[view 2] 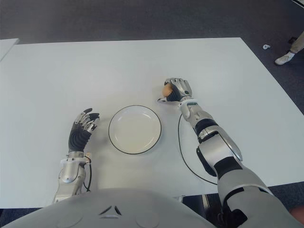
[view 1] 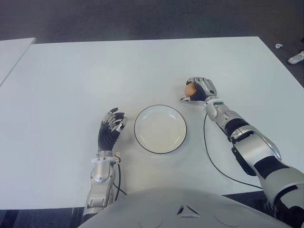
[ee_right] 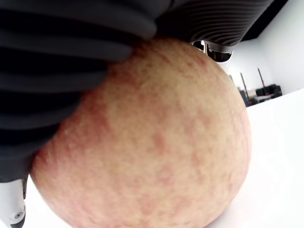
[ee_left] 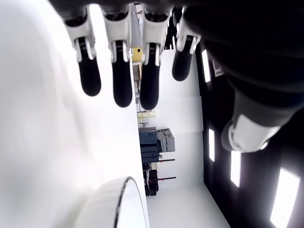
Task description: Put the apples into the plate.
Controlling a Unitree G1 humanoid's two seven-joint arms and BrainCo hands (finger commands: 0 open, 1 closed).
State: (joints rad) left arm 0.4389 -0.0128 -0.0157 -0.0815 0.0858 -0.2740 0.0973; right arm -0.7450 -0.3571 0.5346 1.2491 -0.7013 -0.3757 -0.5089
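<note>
Your right hand (view 1: 202, 89) has its fingers closed around one apple (view 1: 190, 89), beyond the plate (view 1: 160, 129) on its right side. The plate holds nothing yet, so the carrying and placing remain. Your left hand (view 1: 110, 127), fingers spread and holding nothing, shows left of the plate.

The big white bench (view 1: 71, 85) looks smooth and matt. The round white plate with a thin dark rim (view 1: 160, 108) looks smooth and a little shiny. The yellow-red speckled apple (ee_right: 152, 142) has smooth, dull skin with tiny red flecks. The right hand (view 1: 199, 89) around it has black ribbed rubbery pads and shiny silver metal parts. The left hand (view 1: 111, 126) has matt black fingertips (ee_left: 122, 90) and glossy white plastic joints.
</note>
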